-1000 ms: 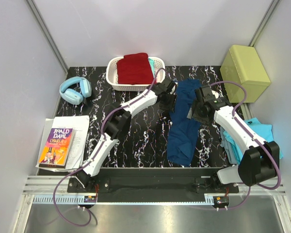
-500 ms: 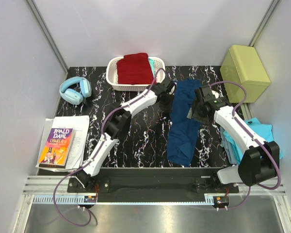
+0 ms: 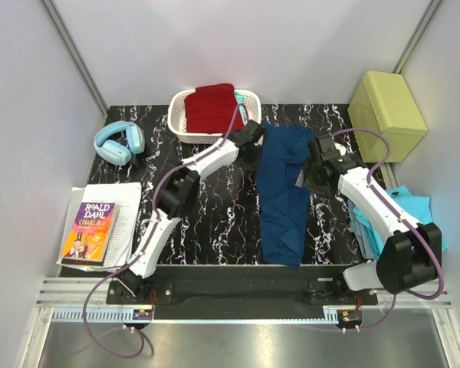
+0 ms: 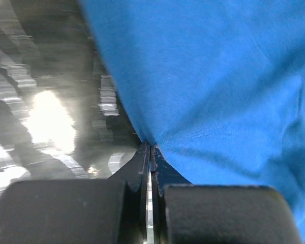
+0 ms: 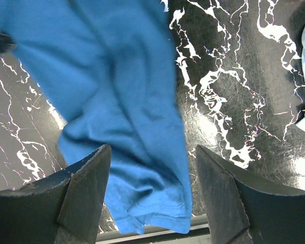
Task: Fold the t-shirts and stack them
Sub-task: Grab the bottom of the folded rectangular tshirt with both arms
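Black marbled counter (image 3: 222,222), overhead view: navy t-shirt (image 3: 280,207) lies lengthwise at centre. Left wrist view: left fingers (image 4: 137,169) clenched on the shirt's edge. Right wrist view: right fingers (image 5: 86,188) released, spread wide, shirt hem between them.

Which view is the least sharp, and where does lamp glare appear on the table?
Left wrist view: least sharp, the table smeared, with a large glare patch at the left; the t-shirt looks soft. Right wrist view: crisp marble veins, smaller glare spots at the right. Top view: even light, no strong glare.
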Available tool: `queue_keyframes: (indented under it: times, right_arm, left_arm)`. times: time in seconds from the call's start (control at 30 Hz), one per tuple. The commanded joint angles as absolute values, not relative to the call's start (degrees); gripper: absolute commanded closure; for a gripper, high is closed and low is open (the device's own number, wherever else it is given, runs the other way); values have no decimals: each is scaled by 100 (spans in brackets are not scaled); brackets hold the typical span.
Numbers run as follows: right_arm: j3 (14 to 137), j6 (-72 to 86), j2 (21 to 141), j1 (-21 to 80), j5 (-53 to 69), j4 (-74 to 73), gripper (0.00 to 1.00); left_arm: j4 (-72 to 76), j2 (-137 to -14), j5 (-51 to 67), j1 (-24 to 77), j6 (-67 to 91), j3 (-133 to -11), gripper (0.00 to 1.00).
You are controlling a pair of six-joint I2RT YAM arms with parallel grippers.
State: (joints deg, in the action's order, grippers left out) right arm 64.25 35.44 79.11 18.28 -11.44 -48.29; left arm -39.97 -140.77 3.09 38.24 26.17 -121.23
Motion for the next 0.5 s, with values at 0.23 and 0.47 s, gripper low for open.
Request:
queue_keyframes:
  times: [0.23,0.47]
  right_arm:
    - [6390,3568,7910,1890,-1257,-4737,26]
    - [6363,3481,7762,1881,-1161,-4746,20]
  left_arm:
    - [-4509,-14036,-457,3322,2373,-12067,99]
    - [-4298,-13361,-35,3401,2329,-11866,50]
